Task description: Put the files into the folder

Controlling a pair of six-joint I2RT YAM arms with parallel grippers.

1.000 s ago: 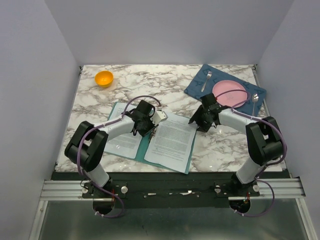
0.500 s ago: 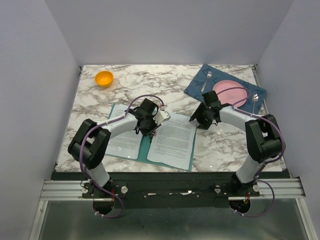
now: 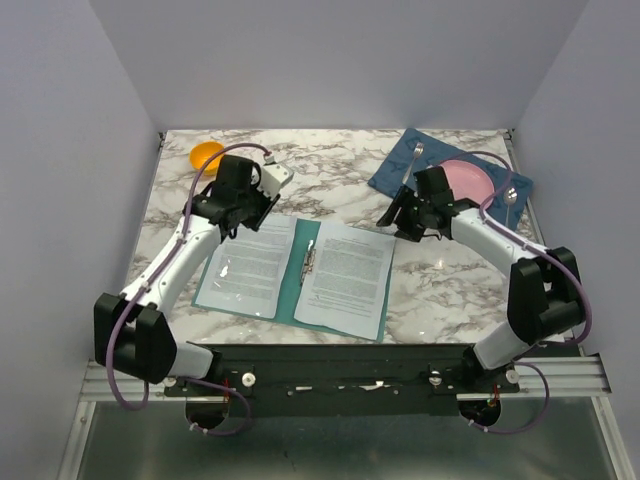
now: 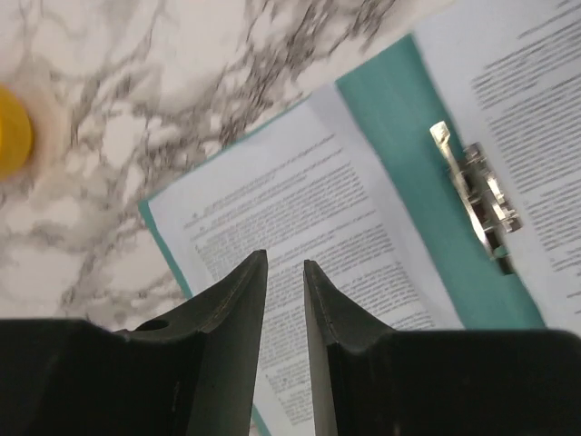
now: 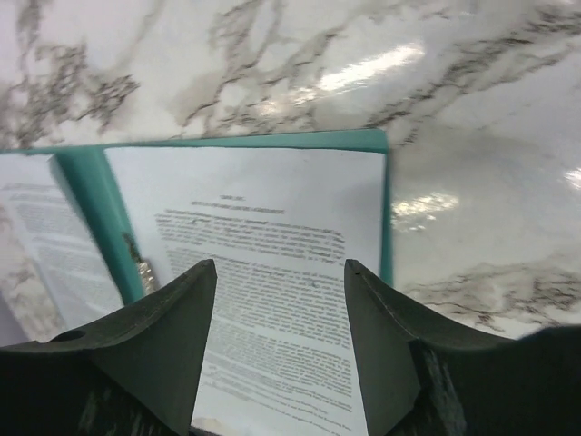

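The teal folder [image 3: 306,290] lies open and flat at the table's front middle. One file [image 3: 253,265] lies on its left half and another file [image 3: 346,275] on its right half, with a metal clip [image 3: 308,262] on the spine between them. My left gripper [image 3: 238,215] hovers over the far edge of the left file [image 4: 345,209], jaws only narrowly apart and empty [image 4: 285,259]. My right gripper [image 3: 400,222] hangs open and empty above the right file's far right corner [image 5: 272,236], as the right wrist view [image 5: 280,265] shows.
An orange bowl [image 3: 207,156] sits at the back left, just beyond my left wrist. A dark blue placemat [image 3: 395,178] at the back right carries a pink plate [image 3: 465,182], a fork [image 3: 413,158] and a spoon [image 3: 510,198], close behind my right arm.
My left gripper has left the folder's spine by the clip and swung up and to the back left. The right gripper has drawn back slightly. The folder and files lie flatter.
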